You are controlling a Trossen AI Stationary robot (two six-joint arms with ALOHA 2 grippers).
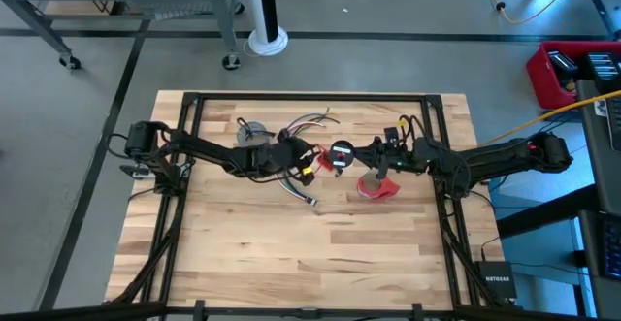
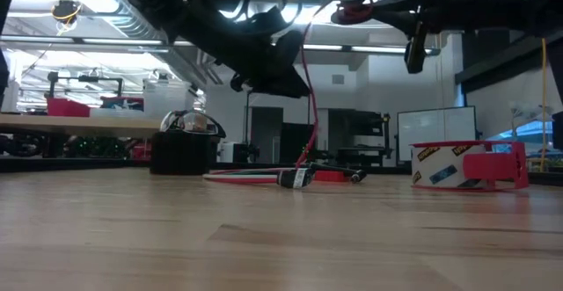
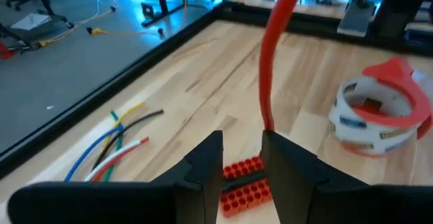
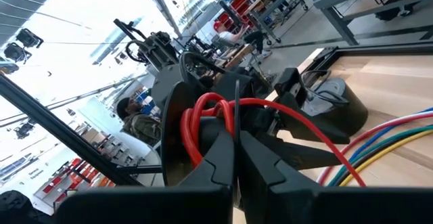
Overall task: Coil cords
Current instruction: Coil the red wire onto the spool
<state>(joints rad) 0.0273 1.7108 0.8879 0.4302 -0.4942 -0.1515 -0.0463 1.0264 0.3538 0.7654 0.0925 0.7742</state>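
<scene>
My right gripper (image 4: pixel 235 158) is shut on a small black spool of red cord (image 1: pixel 340 153), held high over the table's middle. From the spool a red strand (image 2: pixel 310 98) hangs down to the plug end (image 2: pixel 297 178), which lies on the table. My left gripper (image 3: pixel 242 158) stands open just left of the spool. The red strand (image 3: pixel 270 75) comes down past one of its fingertips; I cannot tell whether it touches. Loose coloured wire ends (image 3: pixel 115 143) lie on the wood. A round black canister with a grey top (image 1: pixel 254 132) rests on the table farther left. My right gripper pinches the spool's red loops (image 4: pixel 215 116) between its two shut fingers, coming level from the table's right side. The spool is lifted clear of the table. One red strand (image 4: pixel 318 143) runs out of it and hangs slack toward the tabletop.
A red tape roll (image 1: pixel 378 187) sits on the table under my right arm, also seen as the red tape roll (image 3: pixel 379 112). A small red block (image 3: pixel 243 183) lies below my left fingers. A black frame (image 1: pixel 194 98) rims the tabletop. Bare wood spreads along the near half.
</scene>
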